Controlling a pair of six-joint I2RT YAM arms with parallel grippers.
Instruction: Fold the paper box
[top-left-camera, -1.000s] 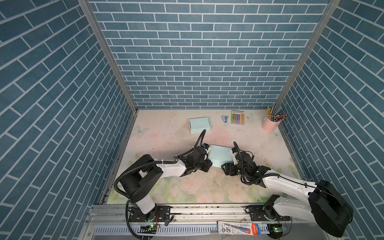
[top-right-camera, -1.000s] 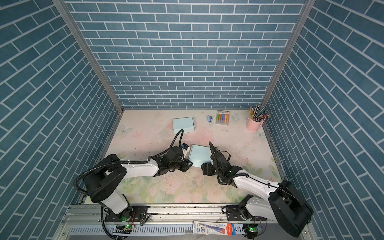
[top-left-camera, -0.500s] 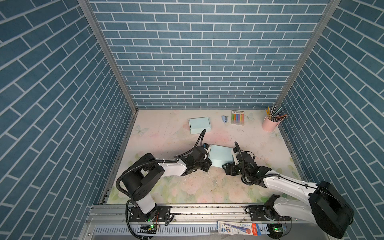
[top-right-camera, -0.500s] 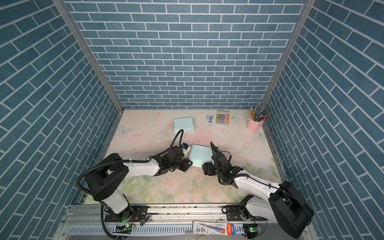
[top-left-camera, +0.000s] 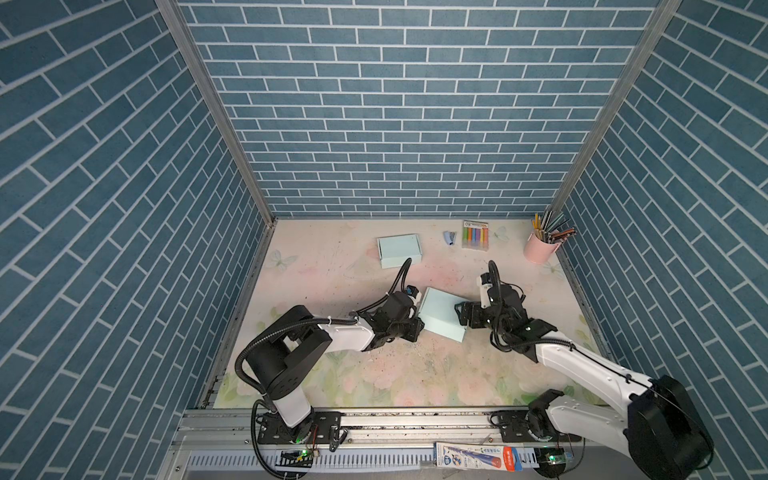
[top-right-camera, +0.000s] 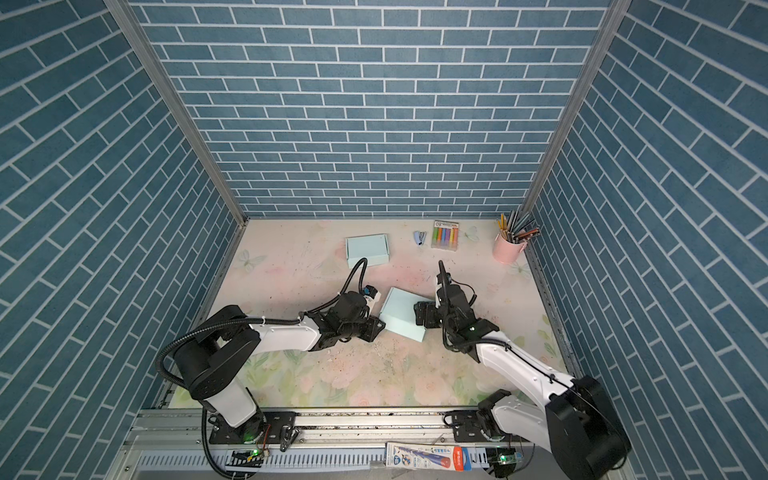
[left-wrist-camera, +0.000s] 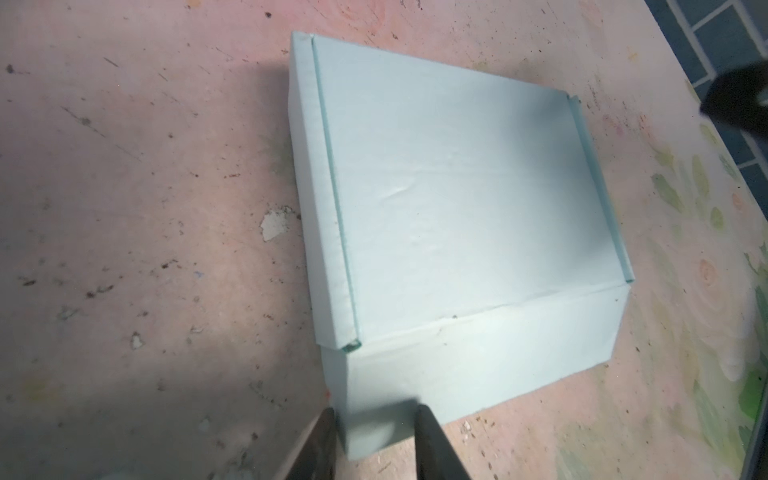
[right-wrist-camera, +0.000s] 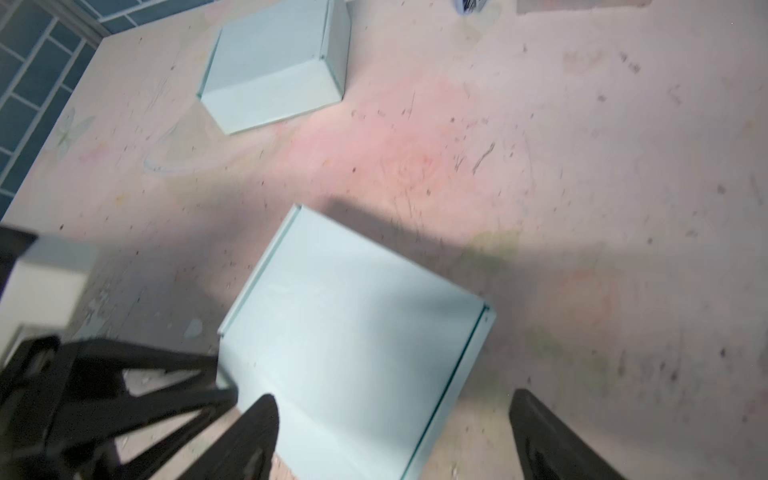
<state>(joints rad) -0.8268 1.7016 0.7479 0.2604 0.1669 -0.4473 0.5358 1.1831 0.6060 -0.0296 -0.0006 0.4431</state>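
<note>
The paper box (top-left-camera: 440, 313) (top-right-camera: 403, 313) is light blue, folded shut, and lies flat mid-table between the two arms. My left gripper (top-left-camera: 415, 324) (top-right-camera: 376, 326) sits at its near left corner. In the left wrist view the box (left-wrist-camera: 457, 208) fills the middle, and the left gripper (left-wrist-camera: 376, 432) is shut on that corner, one finger against each side. My right gripper (top-left-camera: 461, 316) (top-right-camera: 419, 316) stands at the box's right side. In the right wrist view it (right-wrist-camera: 390, 424) is open wide, straddling the edge of the box (right-wrist-camera: 353, 345) without clamping it.
A second folded blue box (top-left-camera: 399, 250) (right-wrist-camera: 274, 66) lies at the back left. A small stapler (top-left-camera: 449, 237), a marker pack (top-left-camera: 475, 235) and a pink pencil cup (top-left-camera: 539, 247) stand along the back. Brick walls enclose the table on three sides.
The right gripper's jaws have spread wider and it has shifted slightly toward the back. The box has turned clockwise, and the left gripper has hardly moved.
</note>
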